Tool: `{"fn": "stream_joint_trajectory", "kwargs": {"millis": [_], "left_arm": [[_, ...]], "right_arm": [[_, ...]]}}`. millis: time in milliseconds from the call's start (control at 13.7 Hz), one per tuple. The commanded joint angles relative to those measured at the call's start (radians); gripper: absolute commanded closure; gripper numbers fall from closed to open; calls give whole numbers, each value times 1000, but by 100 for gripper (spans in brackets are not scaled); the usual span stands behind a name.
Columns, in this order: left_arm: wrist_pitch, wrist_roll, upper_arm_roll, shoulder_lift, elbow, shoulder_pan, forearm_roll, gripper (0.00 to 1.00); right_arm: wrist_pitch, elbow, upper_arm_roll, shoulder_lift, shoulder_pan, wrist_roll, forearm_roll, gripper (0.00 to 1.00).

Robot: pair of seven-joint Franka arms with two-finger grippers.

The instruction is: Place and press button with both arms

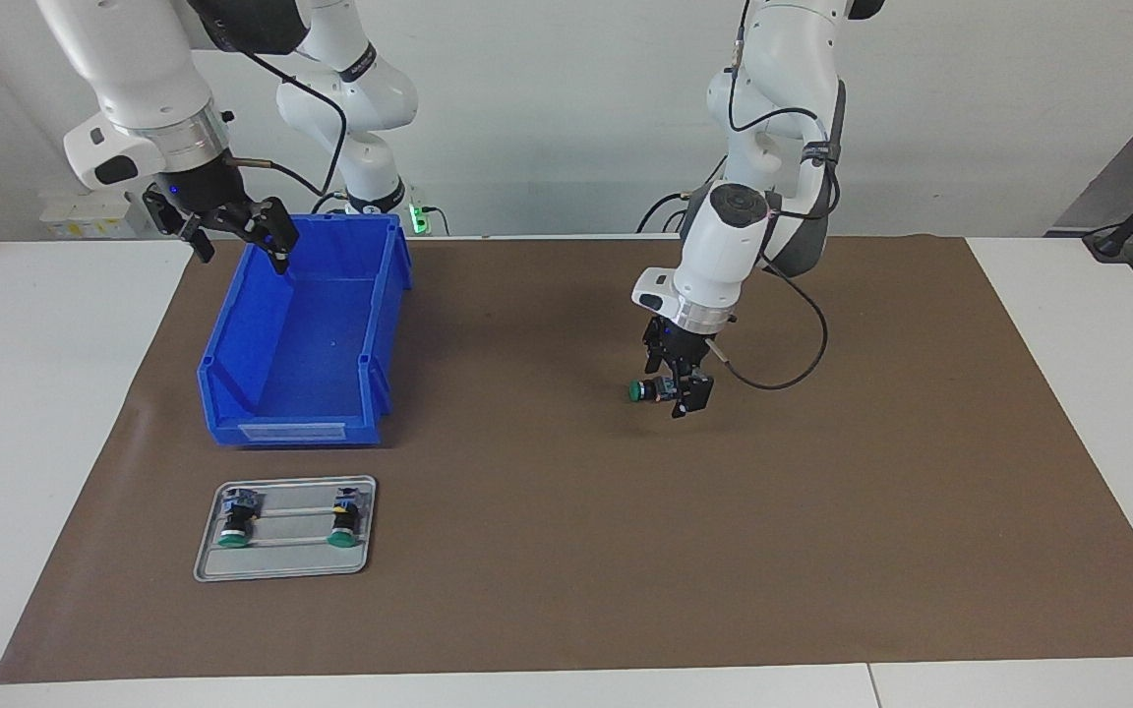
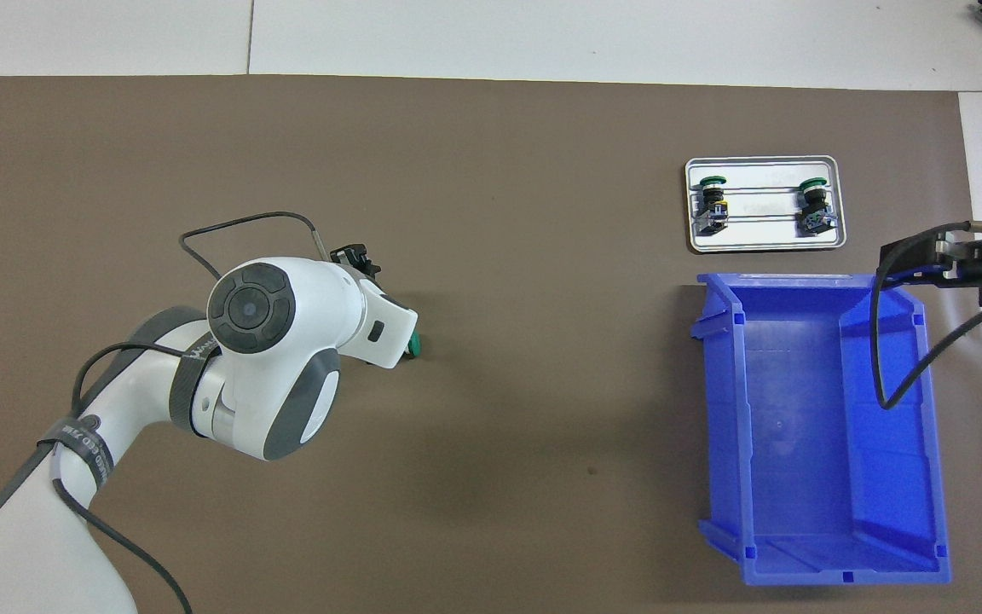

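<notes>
A green-capped button (image 1: 647, 390) lies on its side on the brown mat (image 1: 566, 570) near the middle of the table. My left gripper (image 1: 677, 386) is above it, open, with its fingers not yet down around the button's black body. In the overhead view the left wrist covers all of the button but its green cap (image 2: 413, 345). My right gripper (image 1: 235, 239) hangs open and empty over the end of the blue bin (image 1: 311, 344) that is nearest the metal tray.
A small metal tray (image 1: 281, 562) lies on the mat just farther from the robots than the bin. Two more green buttons (image 1: 235, 521) (image 1: 343, 519) rest on it. The bin (image 2: 815, 426) has nothing in it. White tabletop borders the mat.
</notes>
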Motion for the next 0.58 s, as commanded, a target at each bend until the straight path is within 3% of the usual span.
{"fn": "stream_joint_trajectory", "kwargs": {"millis": [0,510], "left_arm": [[-15,9,4,-22,-11,2,-9,0],[-4,10,6,-17,-6,65,-9,0]], "right_arm": [[53,-26,8,-15,-17,-47,3,0],[50,-20,6,-13,-21,-67,-8,0]]}}
